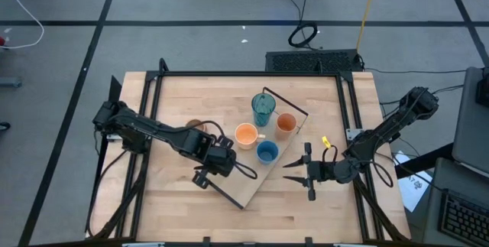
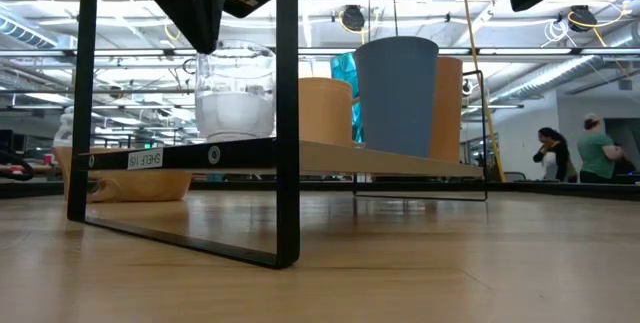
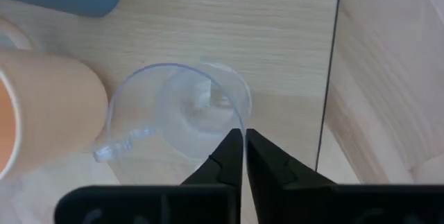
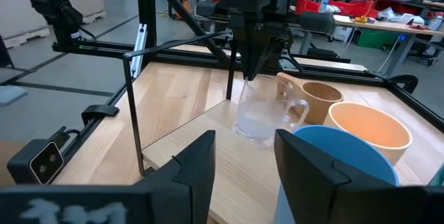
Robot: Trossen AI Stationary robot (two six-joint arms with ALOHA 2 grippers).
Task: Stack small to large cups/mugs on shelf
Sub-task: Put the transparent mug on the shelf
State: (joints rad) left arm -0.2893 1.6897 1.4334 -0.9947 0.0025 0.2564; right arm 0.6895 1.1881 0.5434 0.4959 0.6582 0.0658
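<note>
The shelf (image 1: 243, 188) lies slantwise on the table. On it stand a teal tumbler (image 1: 263, 108), an orange cup (image 1: 286, 123), an orange mug (image 1: 246, 134) and a blue cup (image 1: 267, 152). The small clear cup (image 3: 180, 113) stands on its base near the shelf's near-left end, with my left gripper (image 3: 244, 141) shut on its rim from above. A tan handled mug (image 2: 130, 178) sits on the table beside the shelf, partly under the left arm. My right gripper (image 4: 243, 161) hangs open to the right of the shelf, level, facing the cups and holding nothing. My left gripper pinches the clear cup's thin wall at the rim (image 3: 240, 121), on the side away from the handle (image 3: 111, 148), with only a slit between the fingers (image 3: 225, 156). The fingers come steeply from above. The cup stands upright with its base on the shelf (image 2: 300, 153).
Black frame rails (image 1: 348, 109) run along the table's sides and far edge. A small yellow piece (image 1: 324, 141) lies near the right arm. The shelf's black end rail (image 2: 288, 113) stands close to the clear cup. Bare tabletop (image 1: 176, 209) lies toward the near edge. People (image 2: 590, 148) stand far off.
</note>
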